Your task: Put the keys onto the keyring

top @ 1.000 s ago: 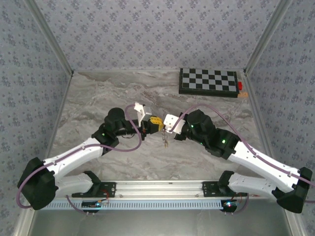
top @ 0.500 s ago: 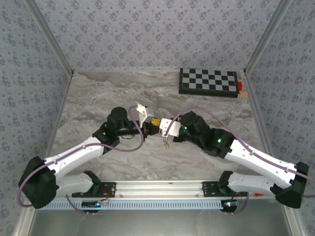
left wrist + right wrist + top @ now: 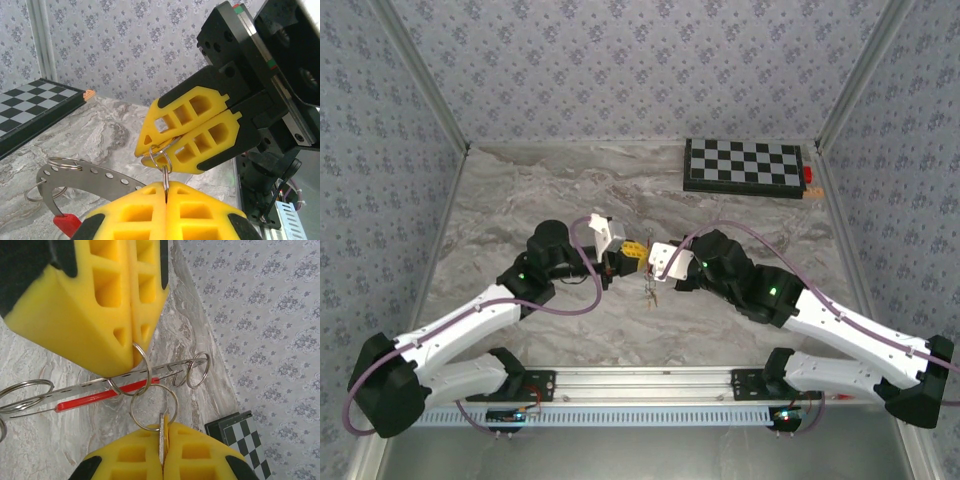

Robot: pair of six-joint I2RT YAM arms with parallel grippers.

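Hold the left jaws fully closed on the small split ring point(image 3: 148, 372), with the red-and-grey keyring point(image 3: 95, 396) hanging there over the desk point(image 3: 520, 200). Hold the right jaws equally closed on the second ring point(image 3: 131, 410). Work its split along the first slowly, without twisting; cannot make out the keys.

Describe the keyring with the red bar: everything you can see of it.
The keyring is a flat, curved strip of grey metal punched with a row of small holes, with a bright red bar alongside it. Wire split rings sit at both ends. Another ring, pinched in the shut left claw, crosses it. It hangs clear of the marble table.
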